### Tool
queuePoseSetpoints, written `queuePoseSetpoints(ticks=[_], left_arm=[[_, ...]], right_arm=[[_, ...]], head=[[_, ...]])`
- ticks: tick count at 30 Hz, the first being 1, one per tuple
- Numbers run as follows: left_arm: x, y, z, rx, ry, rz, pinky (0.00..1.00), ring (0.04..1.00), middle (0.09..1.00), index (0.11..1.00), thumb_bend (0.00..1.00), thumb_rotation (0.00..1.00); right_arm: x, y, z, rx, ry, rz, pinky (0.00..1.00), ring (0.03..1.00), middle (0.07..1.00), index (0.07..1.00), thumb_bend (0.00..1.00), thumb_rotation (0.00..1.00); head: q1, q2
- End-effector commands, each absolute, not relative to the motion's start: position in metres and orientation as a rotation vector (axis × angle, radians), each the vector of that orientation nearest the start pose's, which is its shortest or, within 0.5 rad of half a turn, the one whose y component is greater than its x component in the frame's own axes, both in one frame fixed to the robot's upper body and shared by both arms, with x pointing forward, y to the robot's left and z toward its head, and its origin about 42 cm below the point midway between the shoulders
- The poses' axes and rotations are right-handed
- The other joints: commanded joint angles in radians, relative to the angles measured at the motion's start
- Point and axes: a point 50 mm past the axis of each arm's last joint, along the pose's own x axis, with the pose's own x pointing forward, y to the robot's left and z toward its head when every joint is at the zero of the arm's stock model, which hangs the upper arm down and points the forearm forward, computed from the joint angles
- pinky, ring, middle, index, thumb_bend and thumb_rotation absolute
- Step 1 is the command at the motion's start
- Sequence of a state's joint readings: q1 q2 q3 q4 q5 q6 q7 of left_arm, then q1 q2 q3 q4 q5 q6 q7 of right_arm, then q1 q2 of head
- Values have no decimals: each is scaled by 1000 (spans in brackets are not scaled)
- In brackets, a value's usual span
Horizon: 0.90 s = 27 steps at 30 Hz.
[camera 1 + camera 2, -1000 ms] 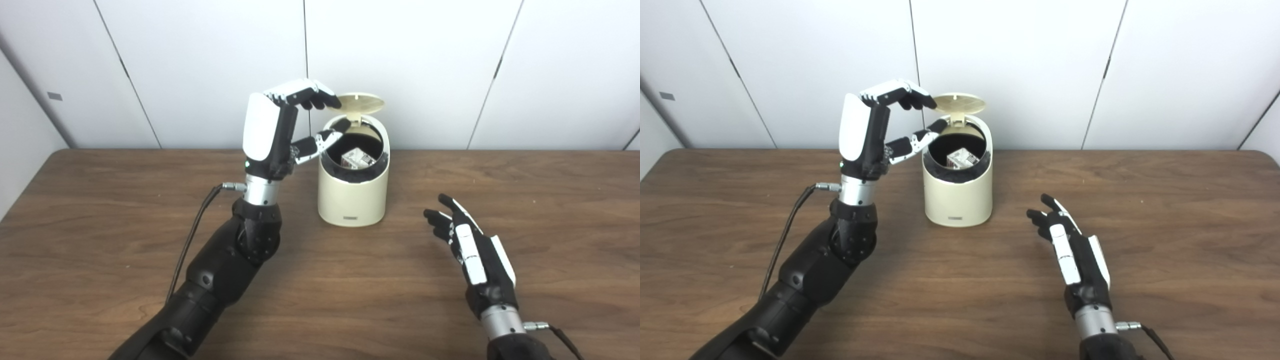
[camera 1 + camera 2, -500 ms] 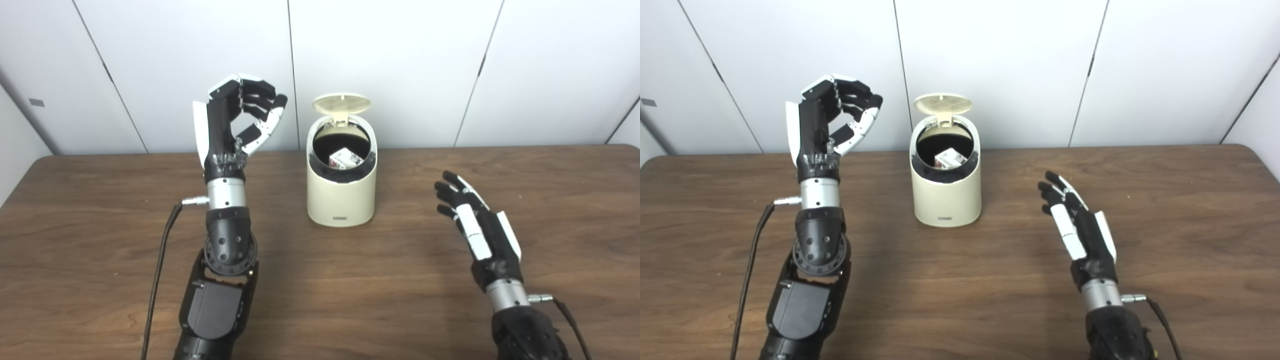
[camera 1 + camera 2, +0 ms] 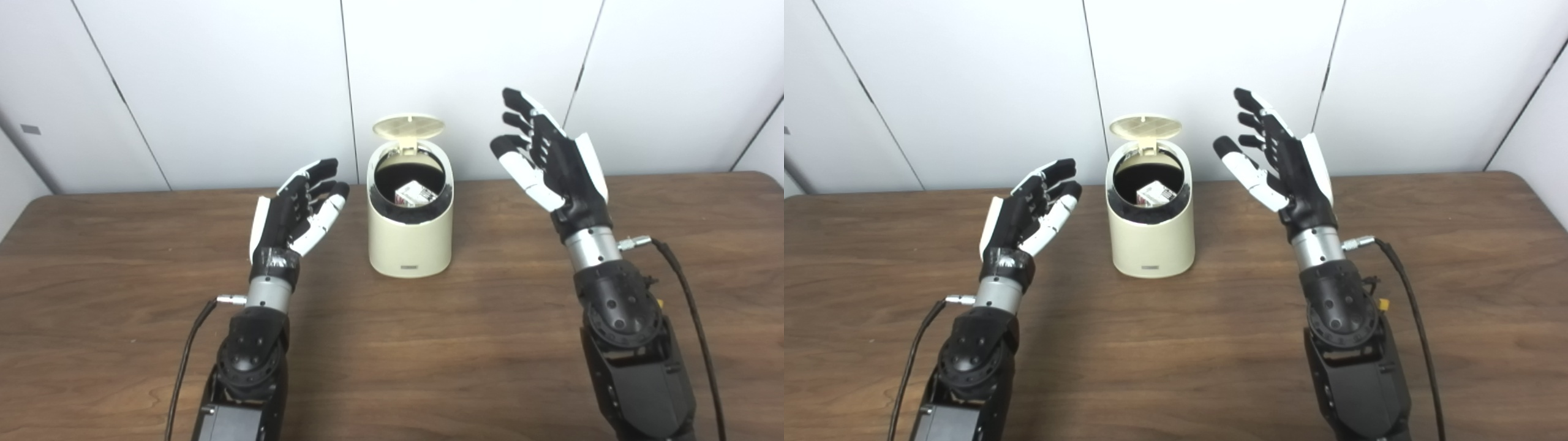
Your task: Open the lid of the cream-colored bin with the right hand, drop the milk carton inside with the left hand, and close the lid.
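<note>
Milk carton (image 3: 415, 193) already lies inside your cream-colored plastic bin (image 3: 409, 245); with both hands' fingers spread empty, only closing the raised round lid (image 3: 408, 127) remains.

Nothing readable for you here.
You've got a small dark label low on the front of the cream-colored bin (image 3: 411, 267), but its marks are too small to make out. The milk carton (image 3: 415, 193) lying inside the bin shows you red and dark print on its white face, and that too is blurred past reading. No numbers or signs show on the wall panels (image 3: 226, 79) behind.
</note>
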<state>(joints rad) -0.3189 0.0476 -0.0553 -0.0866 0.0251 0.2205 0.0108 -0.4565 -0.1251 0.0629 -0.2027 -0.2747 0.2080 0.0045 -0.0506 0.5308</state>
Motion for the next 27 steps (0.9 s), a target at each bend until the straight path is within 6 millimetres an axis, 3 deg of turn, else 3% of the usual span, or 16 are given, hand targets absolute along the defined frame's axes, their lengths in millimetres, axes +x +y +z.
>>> queuePoseSetpoints(ticks=[1, 4, 13, 19, 27], left_arm=[[369, 179, 222, 66, -232, -152, 990, 988, 992, 992, 619, 993], [363, 176, 215, 50, -213, -176, 999, 999, 1000, 1000, 640, 1000], [350, 164, 196, -4, -179, -152, 1000, 1000, 1000, 1000, 664, 977], [348, 160, 192, -43, -187, -143, 1000, 1000, 1000, 1000, 625, 998], [345, 154, 191, -49, -193, -146, 1000, 1000, 1000, 1000, 571, 1000]], right_arm=[[392, -190, 317, -460, -532, 41, 712, 854, 916, 881, 546, 803], [404, -184, 329, -600, -534, 58, 715, 877, 934, 900, 555, 835], [421, -168, 344, -1020, -520, 61, 879, 966, 933, 918, 615, 957], [425, -157, 351, -1136, -498, 80, 979, 1000, 999, 863, 630, 944], [425, -158, 355, -1178, -545, 71, 1000, 1000, 1000, 737, 638, 972]], head=[[-1, 2], [0, 1], [-4, 0], [-8, 0], [-6, 1]])
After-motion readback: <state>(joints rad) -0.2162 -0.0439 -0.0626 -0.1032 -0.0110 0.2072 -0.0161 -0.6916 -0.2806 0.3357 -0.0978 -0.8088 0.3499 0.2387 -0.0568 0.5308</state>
